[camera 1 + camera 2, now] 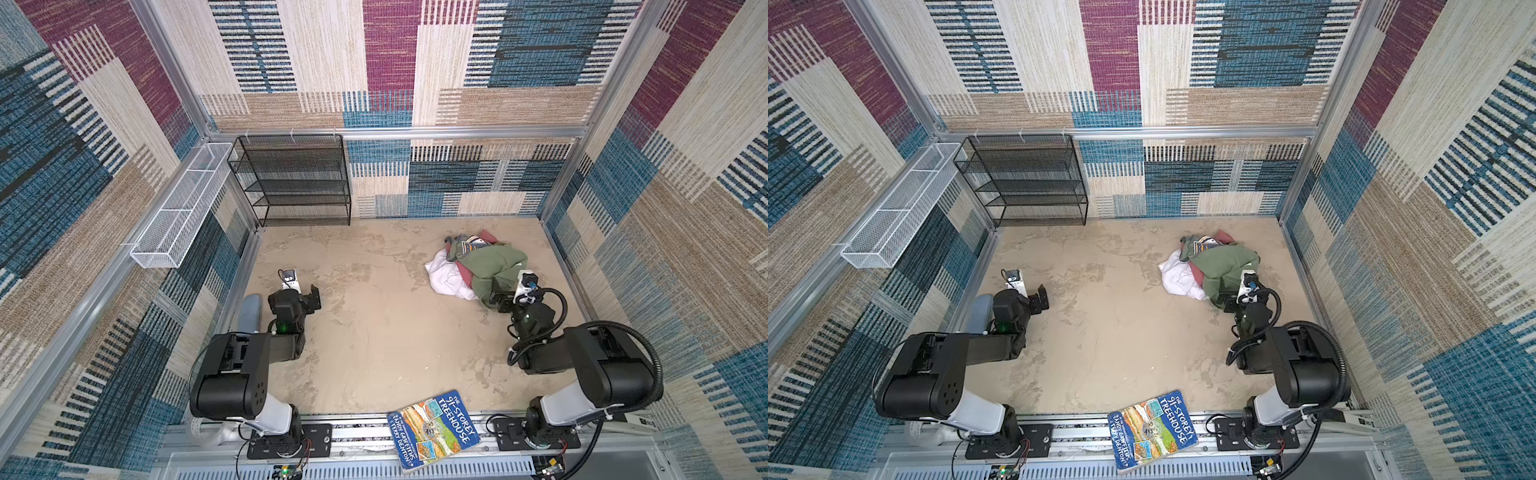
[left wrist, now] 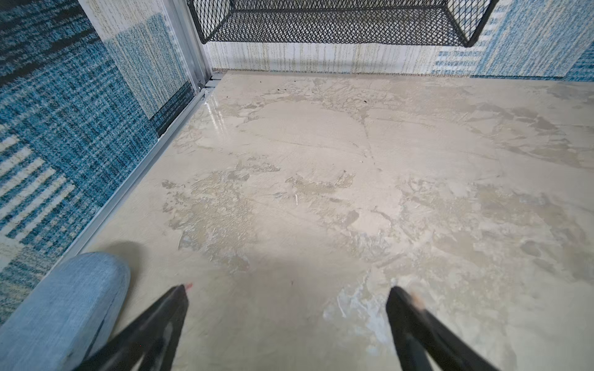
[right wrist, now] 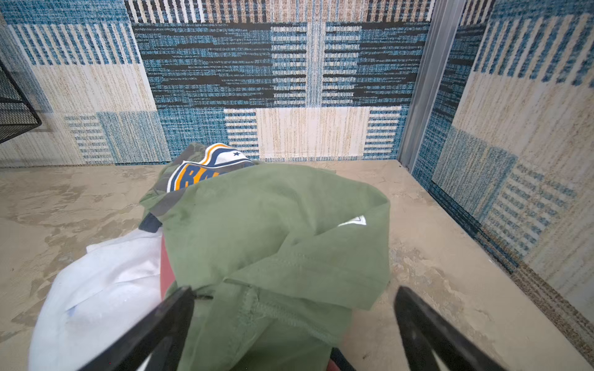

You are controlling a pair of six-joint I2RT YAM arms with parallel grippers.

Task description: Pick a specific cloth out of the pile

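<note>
Beige mottled desk, carpet-patterned walls. Pile at far right; 1 white cloth on its centre-facing side, partly under olive garment. Right fingers spread at olive hem; left fingers spread over bare desk. Step: approach, likely. Next: shift onto white fabric, pinch it alone.

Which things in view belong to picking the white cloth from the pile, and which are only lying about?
Job: plain white soft cloth; pile of olive green, dusty red and printed garments; open right hand.
Lying about: colourful paperback book; black mesh shelf rack; white wire basket.
</note>
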